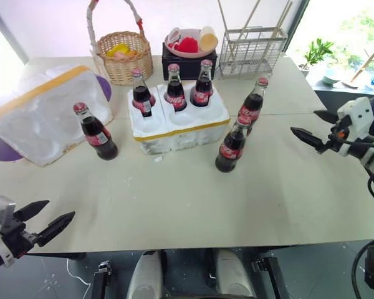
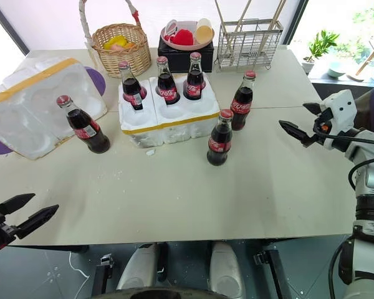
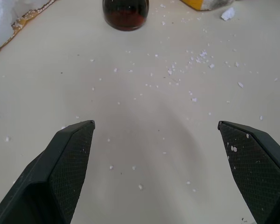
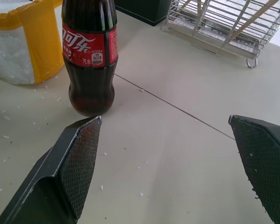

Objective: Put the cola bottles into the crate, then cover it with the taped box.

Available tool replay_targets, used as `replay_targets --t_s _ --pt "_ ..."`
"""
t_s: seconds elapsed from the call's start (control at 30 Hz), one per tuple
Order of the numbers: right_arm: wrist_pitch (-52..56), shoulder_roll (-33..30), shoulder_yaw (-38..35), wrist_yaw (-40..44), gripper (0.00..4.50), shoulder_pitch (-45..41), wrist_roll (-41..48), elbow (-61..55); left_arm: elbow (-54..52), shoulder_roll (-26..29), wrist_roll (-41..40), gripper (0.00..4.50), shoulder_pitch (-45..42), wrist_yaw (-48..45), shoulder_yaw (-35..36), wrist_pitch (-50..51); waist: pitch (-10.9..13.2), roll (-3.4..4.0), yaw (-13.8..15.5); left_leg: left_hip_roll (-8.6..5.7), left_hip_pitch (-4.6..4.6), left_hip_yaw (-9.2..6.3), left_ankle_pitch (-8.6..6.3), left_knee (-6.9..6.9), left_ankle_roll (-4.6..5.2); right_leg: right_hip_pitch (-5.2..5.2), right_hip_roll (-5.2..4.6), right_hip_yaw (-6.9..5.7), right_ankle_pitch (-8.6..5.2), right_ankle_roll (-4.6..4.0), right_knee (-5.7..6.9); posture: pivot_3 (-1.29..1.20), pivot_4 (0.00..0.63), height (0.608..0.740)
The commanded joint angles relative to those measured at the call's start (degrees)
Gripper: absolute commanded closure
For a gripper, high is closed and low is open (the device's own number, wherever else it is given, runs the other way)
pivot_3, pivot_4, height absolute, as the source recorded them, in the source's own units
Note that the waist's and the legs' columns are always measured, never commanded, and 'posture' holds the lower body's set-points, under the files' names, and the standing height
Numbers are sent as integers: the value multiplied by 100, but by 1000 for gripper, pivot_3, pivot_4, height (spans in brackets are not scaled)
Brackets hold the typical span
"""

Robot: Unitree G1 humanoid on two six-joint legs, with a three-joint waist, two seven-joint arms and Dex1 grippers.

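From my head cameras I see three cola bottles [image 1: 174, 89] seated in the back wells of the crate [image 1: 186, 128], two more [image 1: 242, 128] standing on the table [image 1: 193, 205] just to its right, and one [image 1: 95, 132] to its left, near the taped box [image 1: 40, 112], which lies tilted with its hollow side facing me. My left gripper [image 1: 48, 221] hangs spread and empty over the near edge; my right gripper [image 1: 316, 126] is parted too, level with the two loose bottles.

In my left wrist view, the fingers [image 3: 67, 165] stand wide over bare table dusted with foam crumbs, the lone bottle's base ahead.

In my right wrist view, a bottle [image 4: 89, 51] stands just ahead, beside the crate's yellow-taped corner. I judge the glass hard, smooth, bottom-heavy and breakable, so I would clamp its labelled body. The foam box should be light and crumbly.
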Motion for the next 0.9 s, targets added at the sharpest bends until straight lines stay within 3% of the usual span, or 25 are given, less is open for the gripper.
replay_targets --t_s 0.03,0.37,0.57,0.7,0.9 --pt "-40 -84 -104 -29 0 -34 44 -160 66 23 57 75 -168 9 11 -173 0 0 5 0 0 0 0 0 0 0 0 0 0 0 0 0 150 740" --pt "238 -175 -141 27 0 -167 168 -265 482 71 -84 75 -940 249 2 -80 0 0 5 1 1 1 0 1 0 0 2 1 1 -1 4 0 150 740" --pt "1272 -451 -275 132 0 -647 632 -791 606 68 -379 75 -1789 499 -161 25 2 3 9 2 1 2 1 4 1 0 3 3 2 -2 8 0 150 740" --pt "2751 -1015 -308 688 0 -1117 1621 -1902 983 18 -295 75 -2942 884 -769 -9 10 19 58 2 -1 2 1 5 1 -4 3 5 3 -2 16 0 150 740" --pt "4170 -1585 -652 1255 0 -1056 3048 -3211 1667 105 174 75 -3811 797 -1432 -351 8 1 96 16 0 7 -11 3 -2 -2 21 8 3 0 6 0 150 740"
